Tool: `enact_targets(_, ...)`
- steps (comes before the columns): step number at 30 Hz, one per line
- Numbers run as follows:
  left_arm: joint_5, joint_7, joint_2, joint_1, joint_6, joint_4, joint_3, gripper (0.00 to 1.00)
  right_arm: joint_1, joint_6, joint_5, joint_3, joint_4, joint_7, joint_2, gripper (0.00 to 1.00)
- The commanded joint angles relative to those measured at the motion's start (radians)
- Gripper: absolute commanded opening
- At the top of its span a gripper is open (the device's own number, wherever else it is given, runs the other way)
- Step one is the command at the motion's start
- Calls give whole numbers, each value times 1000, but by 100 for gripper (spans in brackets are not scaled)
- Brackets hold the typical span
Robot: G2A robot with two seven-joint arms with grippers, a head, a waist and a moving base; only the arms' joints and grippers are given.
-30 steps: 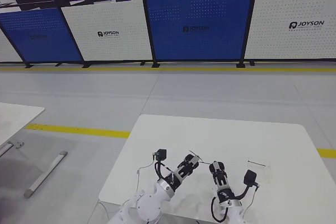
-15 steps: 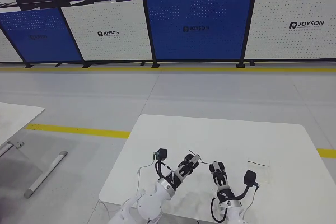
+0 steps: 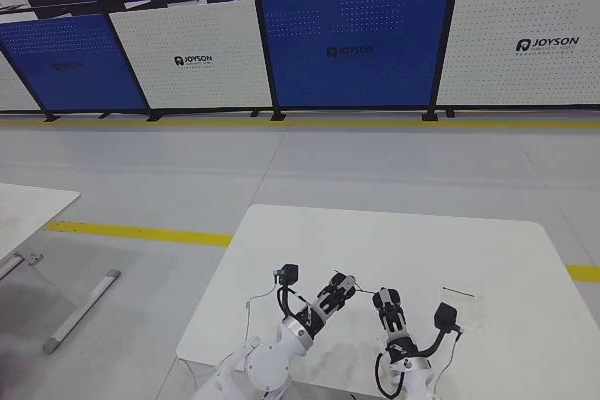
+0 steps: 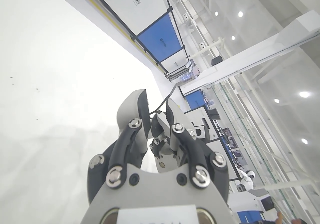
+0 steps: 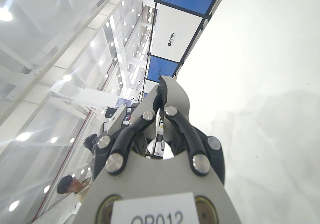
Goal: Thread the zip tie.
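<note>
Top view sets both grippers tip to tip near the robot's edge of the table (image 3: 400, 235), the left gripper (image 3: 346, 287) at about 9 o'clock of the right gripper (image 3: 384, 297). The zip tie (image 3: 364, 291) is a thin dark strap bridging the short gap between them. In the right wrist view the toothed pads press together, and I judge that claw pinched on one end of the strap. In the left wrist view the left claw stands narrowly apart, with the strap running loose between its pads. A spare tie (image 3: 458, 292) lies at 3 o'clock of the right gripper. The likely failure is the springy strap being nudged sideways if the left claw closes off-line. It may also twist in the right claw's slim grip, so tail and head miss each other.
</note>
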Motion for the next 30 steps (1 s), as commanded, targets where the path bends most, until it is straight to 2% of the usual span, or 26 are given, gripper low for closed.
enact_targets(1, 0, 1, 0, -1, 2, 0, 0, 11, 0, -1, -3, -1, 0, 1, 0, 0)
enact_targets(3, 0, 1, 0, -1, 3, 0, 0, 1, 1, -2, -3, -1, 1, 2, 0, 0)
enact_targets(12, 4, -7, 0, 1, 4, 3, 2, 0, 3, -18, 10, 2, 5, 3, -1, 0)
enact_targets(13, 5, -8, 0, 2, 4, 2, 3, 0, 3, -21, 15, 3, 5, 4, -1, 35)
enact_targets(14, 4, -9, 0, 2, 7, 2, 3, 0, 3, -29, 25, 3, 5, 8, -1, 100)
enact_targets(19, -49, 13, -3, 13, 40, -15, -3, 0, -5, -54, 13, 11, 3, 26, 3, 100)
enact_targets(25, -185, 57, -11, 26, 88, -53, -23, 0, -30, -87, -36, 26, -2, 35, 12, 100)
enact_targets(26, -199, 51, -12, 27, 95, -56, -22, 0, -32, -89, -44, 26, -1, 38, 13, 100)
enact_targets(28, -278, -1, -14, 25, 105, -68, -21, 0, -32, -89, -58, 25, -1, 39, 13, 100)
enact_targets(30, -285, -10, -13, 24, 102, -69, -24, 0, -32, -89, -58, 25, -1, 39, 13, 100)
